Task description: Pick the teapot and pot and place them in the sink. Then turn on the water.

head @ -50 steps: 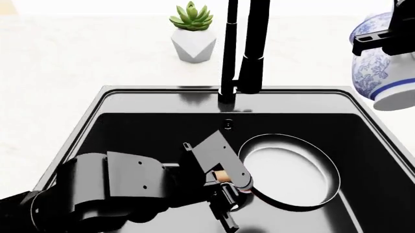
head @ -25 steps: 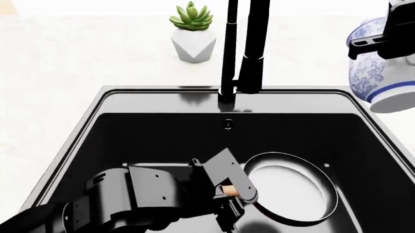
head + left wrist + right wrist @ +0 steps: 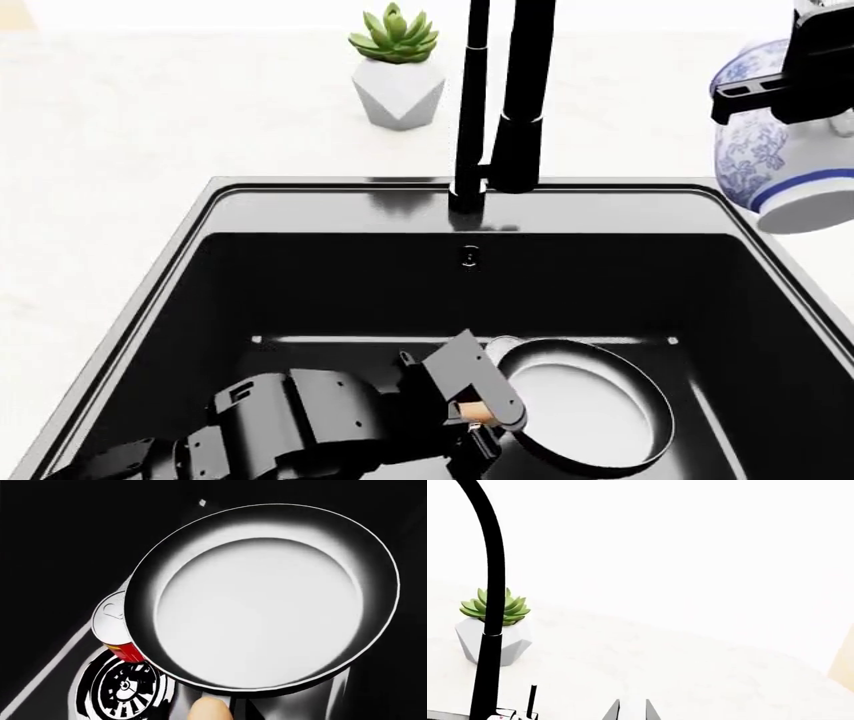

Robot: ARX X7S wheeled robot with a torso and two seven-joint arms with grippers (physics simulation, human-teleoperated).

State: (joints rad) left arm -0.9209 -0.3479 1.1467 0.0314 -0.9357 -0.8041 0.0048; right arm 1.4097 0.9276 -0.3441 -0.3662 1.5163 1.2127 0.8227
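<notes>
Left gripper (image 3: 478, 418) clamped on the light wooden handle of the pot (image 3: 583, 405) — a stub of that handle showing between the black fingers in the head view and at the edge of the left wrist view. Left arm (image 3: 287, 430) reaching low into the sink (image 3: 214, 290), forearm lying across the near part of the basin, wrist bracket angled up toward the faucet (image 3: 505, 95). Pot deep inside the basin on the right half, pale inside facing up, tilted slightly toward the camera. Whether its bottom touches the sink floor — cannot tell. Seen from the left wrist: pot (image 3: 267, 597) filling most of the frame, a small red-and-white can (image 3: 115, 625) partly tucked under its rim, and the round metal drain (image 3: 125, 692) just beside the can.

Right gripper (image 3: 801, 70) at the upper right edge of the head view, dark fingers closed against the teapot (image 3: 781, 160). Teapot held in the air, tipped over, blue base band pointing down and toward the sink's right rim, body above the counter just outside the basin's back right corner. Right wrist view showing only two fingertips at the frame edge, the faucet's black neck (image 3: 488, 595) and the planter (image 3: 494, 635) with its green succulent on the white counter (image 3: 694, 680).

Planter (image 3: 398, 85) standing behind the sink, left of the faucet. No stream visible under the spout.
</notes>
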